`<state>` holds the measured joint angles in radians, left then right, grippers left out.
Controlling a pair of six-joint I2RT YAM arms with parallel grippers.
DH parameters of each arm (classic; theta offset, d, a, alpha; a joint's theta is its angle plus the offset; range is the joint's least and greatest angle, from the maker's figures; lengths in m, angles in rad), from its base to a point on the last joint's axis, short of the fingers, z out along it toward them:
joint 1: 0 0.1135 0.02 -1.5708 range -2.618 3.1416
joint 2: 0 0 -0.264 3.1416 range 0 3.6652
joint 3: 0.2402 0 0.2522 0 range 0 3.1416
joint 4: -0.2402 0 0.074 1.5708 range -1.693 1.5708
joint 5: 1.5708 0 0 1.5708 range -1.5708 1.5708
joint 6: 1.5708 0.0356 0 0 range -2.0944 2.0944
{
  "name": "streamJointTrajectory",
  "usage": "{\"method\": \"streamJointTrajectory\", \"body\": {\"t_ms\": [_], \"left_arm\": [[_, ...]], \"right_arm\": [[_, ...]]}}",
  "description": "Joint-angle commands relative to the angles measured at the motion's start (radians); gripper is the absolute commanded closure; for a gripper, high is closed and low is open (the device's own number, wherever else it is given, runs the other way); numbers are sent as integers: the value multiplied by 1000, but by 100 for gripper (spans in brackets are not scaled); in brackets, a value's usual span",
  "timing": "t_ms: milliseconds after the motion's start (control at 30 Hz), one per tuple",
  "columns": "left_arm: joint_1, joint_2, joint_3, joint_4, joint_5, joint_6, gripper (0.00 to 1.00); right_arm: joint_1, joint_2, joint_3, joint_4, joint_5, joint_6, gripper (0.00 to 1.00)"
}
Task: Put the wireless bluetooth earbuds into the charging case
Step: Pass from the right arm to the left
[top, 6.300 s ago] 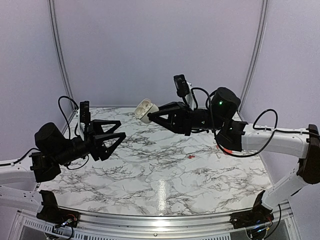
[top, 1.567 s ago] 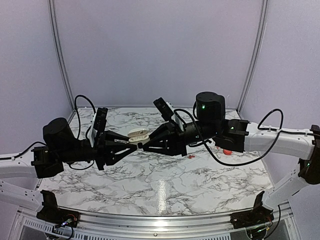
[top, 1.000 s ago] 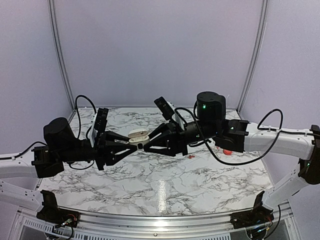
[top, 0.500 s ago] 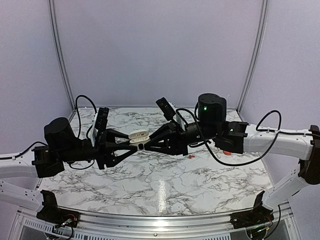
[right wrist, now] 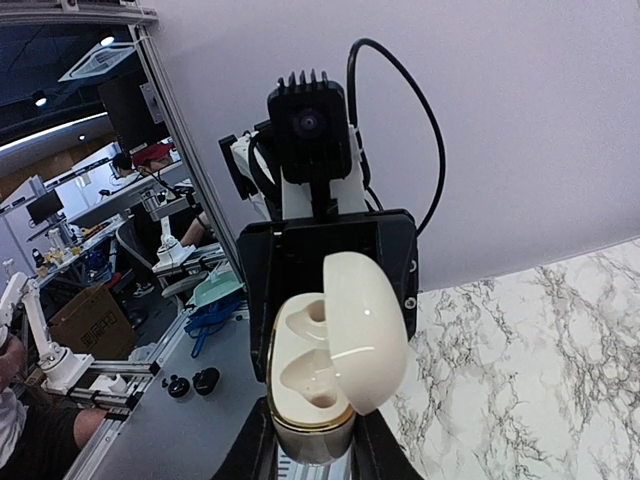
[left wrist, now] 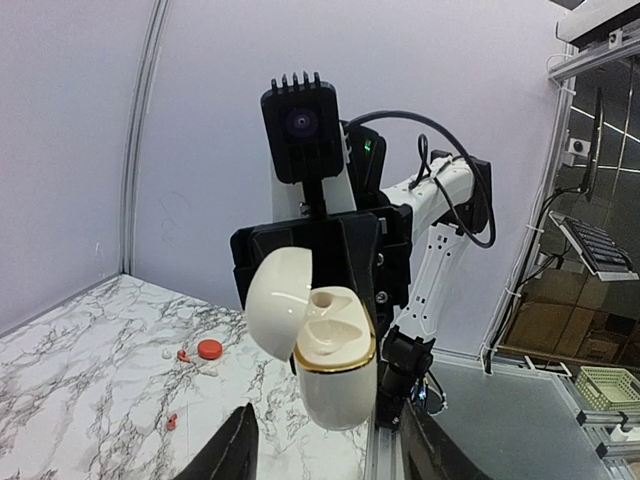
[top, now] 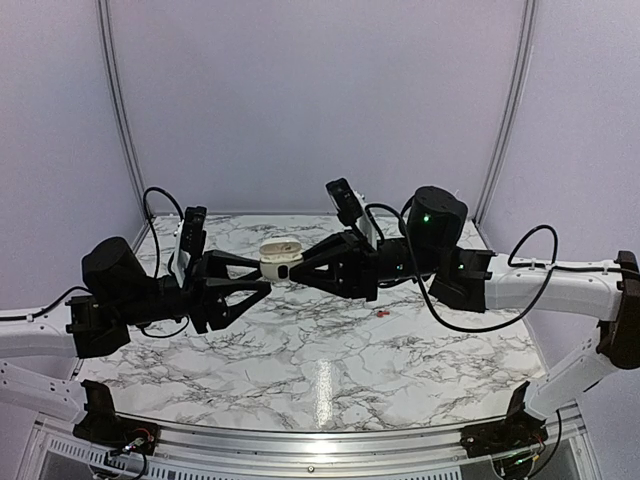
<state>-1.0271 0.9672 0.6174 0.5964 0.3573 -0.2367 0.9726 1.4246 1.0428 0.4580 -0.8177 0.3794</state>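
Top external camera catches both arms tip to tip in mid-air above the marble table (top: 320, 385), the cream charging case (top: 281, 255) between them, the red earbuds (top: 383, 313) lying on the table beneath the right arm. Right wrist camera shows the right gripper (right wrist: 315, 445) clamping the case's base, lid open. Left wrist camera shows the left gripper (left wrist: 328, 445) partly open, fingers not touching the case.
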Motion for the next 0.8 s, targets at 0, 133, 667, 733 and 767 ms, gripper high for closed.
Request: {"method": "streamJointTrajectory", "body": {"t_ms": [0,133,667,733,767], "left_arm": [[3,19,-10,129,-10,-49,50],[0,35,-12,167,-14,-56,51],[-24,103,10,257,-57,-62,55],[-28,109,8,276,-65,-68,55],[-29,110,6,282,-66,-70,55]], "right_arm": [[11,-8,6,79,20,23,91],[22,-6,6,82,44,18,91],[34,-2,-9,111,87,17,91],[34,-3,-12,117,90,18,91],[34,-3,-12,116,91,19,91]]}}
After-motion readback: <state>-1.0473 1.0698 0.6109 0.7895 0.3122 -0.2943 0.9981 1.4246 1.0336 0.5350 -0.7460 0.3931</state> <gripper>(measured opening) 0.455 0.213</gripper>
